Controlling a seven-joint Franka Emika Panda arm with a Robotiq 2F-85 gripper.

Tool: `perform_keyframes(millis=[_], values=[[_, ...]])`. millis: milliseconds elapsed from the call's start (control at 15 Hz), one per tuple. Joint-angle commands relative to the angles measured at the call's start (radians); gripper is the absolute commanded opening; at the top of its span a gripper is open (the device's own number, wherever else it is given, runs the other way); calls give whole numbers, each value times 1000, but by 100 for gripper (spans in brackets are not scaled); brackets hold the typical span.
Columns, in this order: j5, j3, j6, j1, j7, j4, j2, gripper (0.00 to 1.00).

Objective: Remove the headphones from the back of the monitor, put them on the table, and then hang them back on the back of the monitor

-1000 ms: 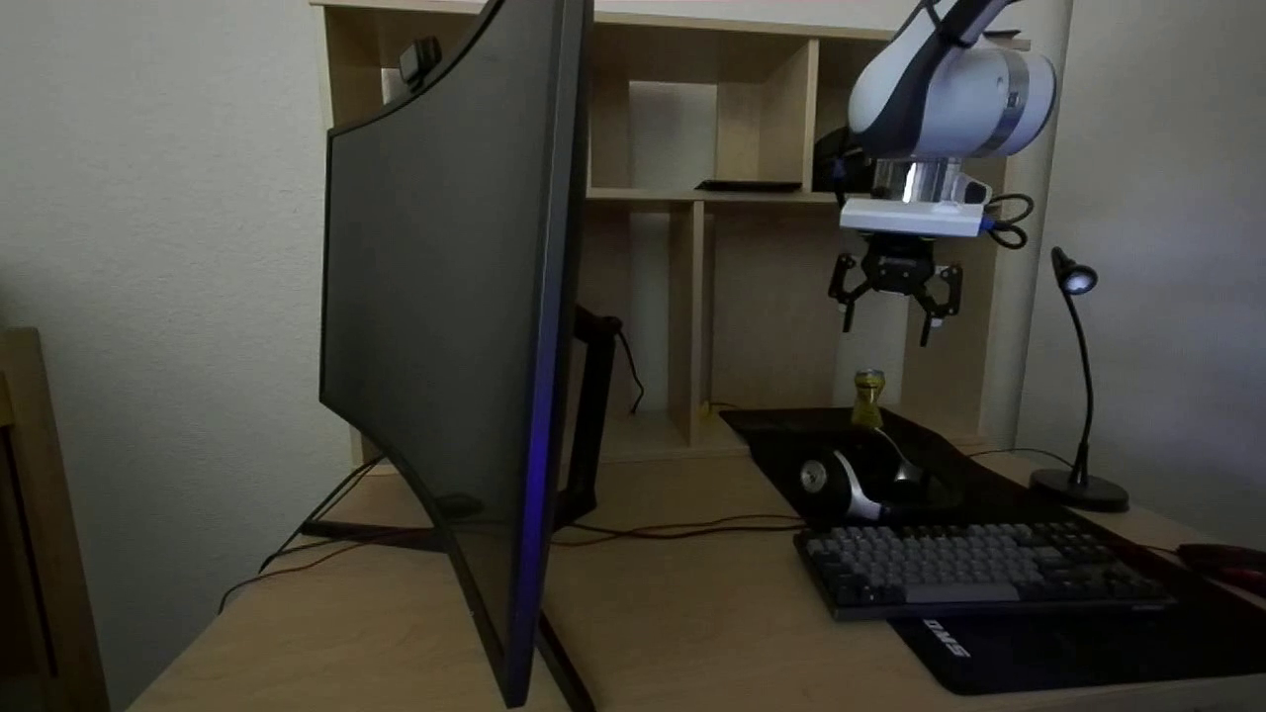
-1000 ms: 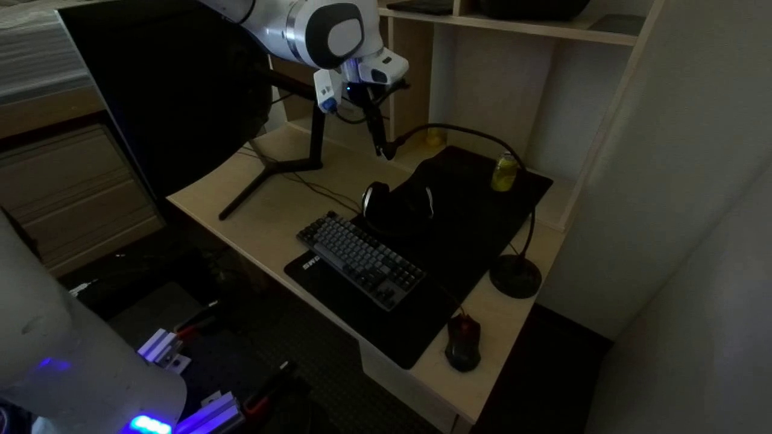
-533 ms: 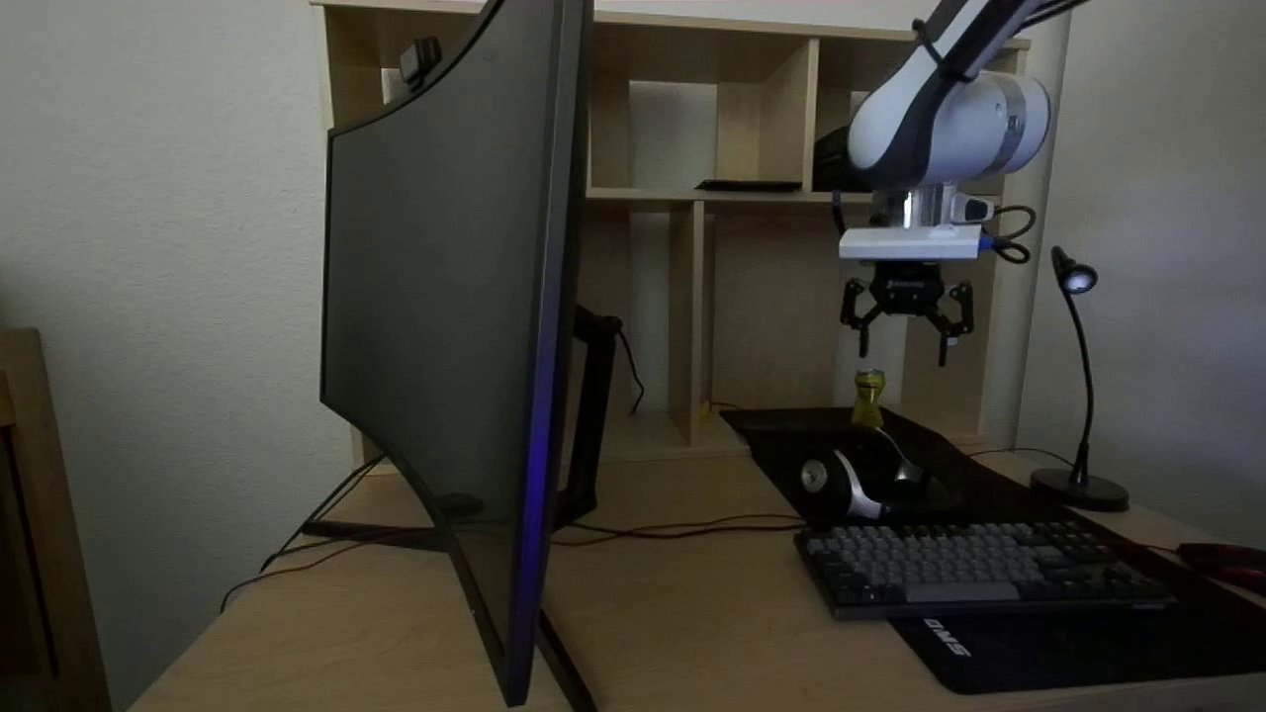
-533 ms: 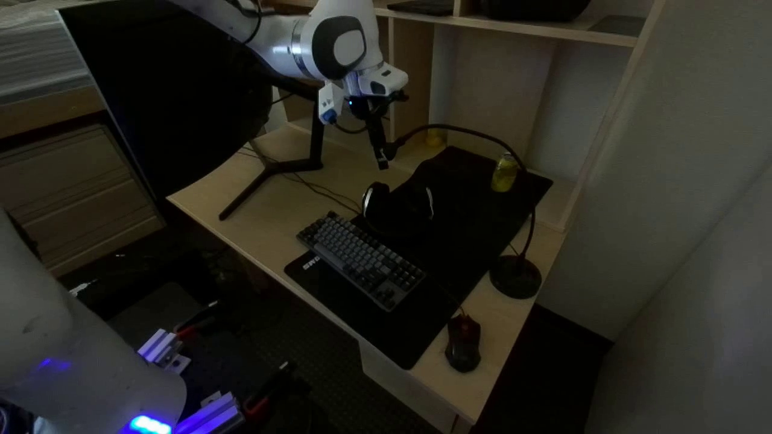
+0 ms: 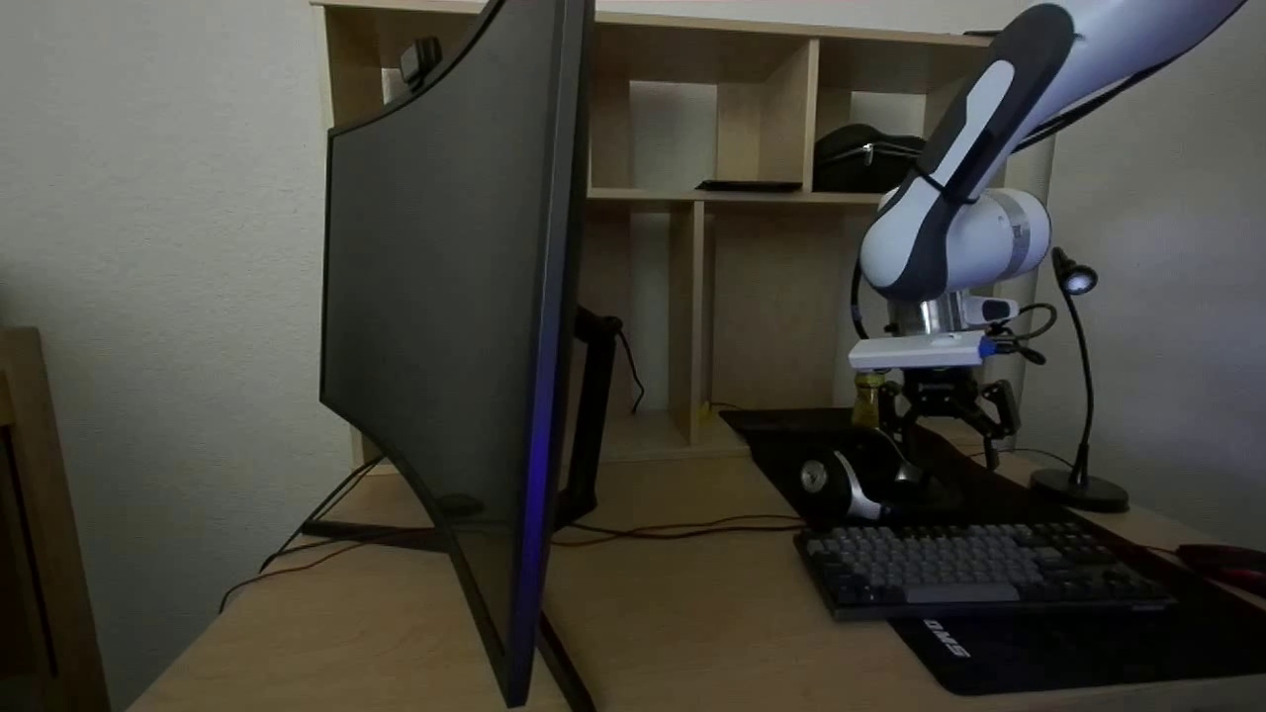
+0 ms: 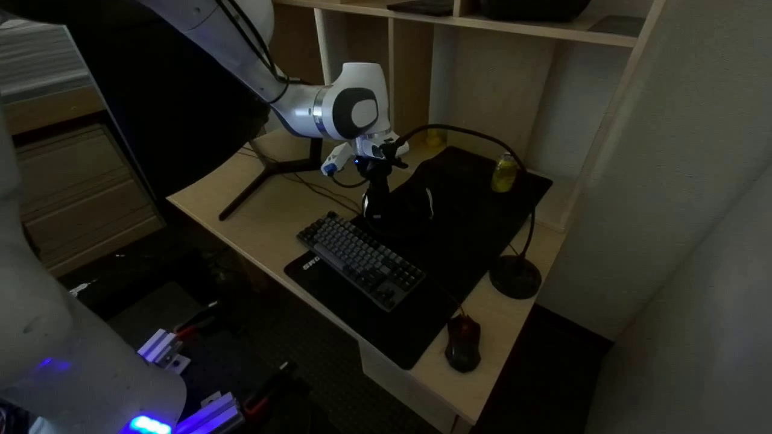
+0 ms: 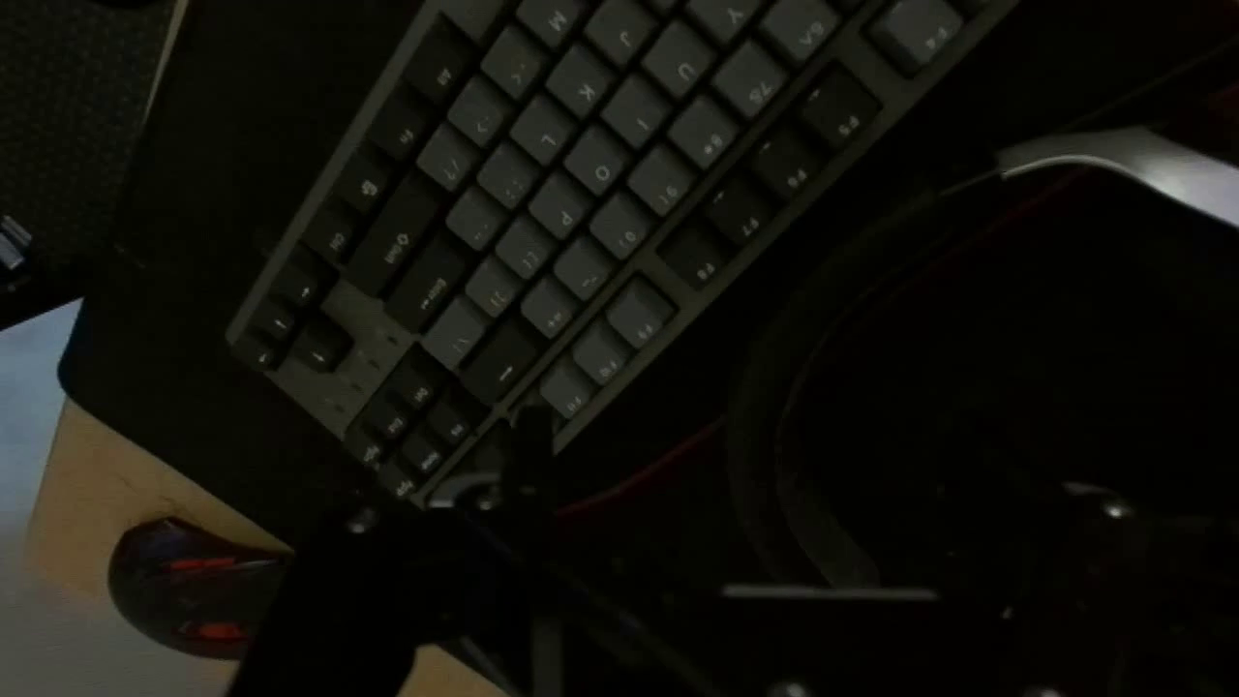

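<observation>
1. Two fingers of the gripper (image 5: 947, 455) stand wide apart, tips pointing down; nothing shows gripped between them.
2. Just below the gripper are the headphones (image 5: 839, 485), lying on the black desk mat (image 5: 1088, 648) on the table (image 5: 682, 613); in the wrist view their headband (image 7: 765, 416) curves beneath it. I cannot tell whether a finger touches them.
3. Well apart from the gripper, toward the left in both exterior views, stands the monitor (image 5: 445, 267).
4. Below the gripper and nearer the camera in an exterior view is the keyboard (image 5: 989, 566), also on the mat.
5. Beyond the gripper, partly covered by it in an exterior view, a yellow container (image 5: 864, 400) stands upright.
6. Off to the gripper's side, on the table beside the mat, are the desk lamp (image 5: 1078, 491) and the mouse (image 6: 463, 346).
7. Behind the gripper rises the wooden shelf unit (image 5: 772, 307), a black case (image 5: 856, 170) sitting in a cubby higher than it.
</observation>
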Motion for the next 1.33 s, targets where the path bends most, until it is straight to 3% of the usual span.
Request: perform_keyframes(millis=[0,133,467,800,1267], values=[[5,-8,-1,8,-4,3,-2,100],[-5,-17,37,11,27,11,42,100],[-3,-54,274,15,57,11,139,100],[36,-92,390,39,61,30,217,100],[69,-117,367,49,50,51,245,100]])
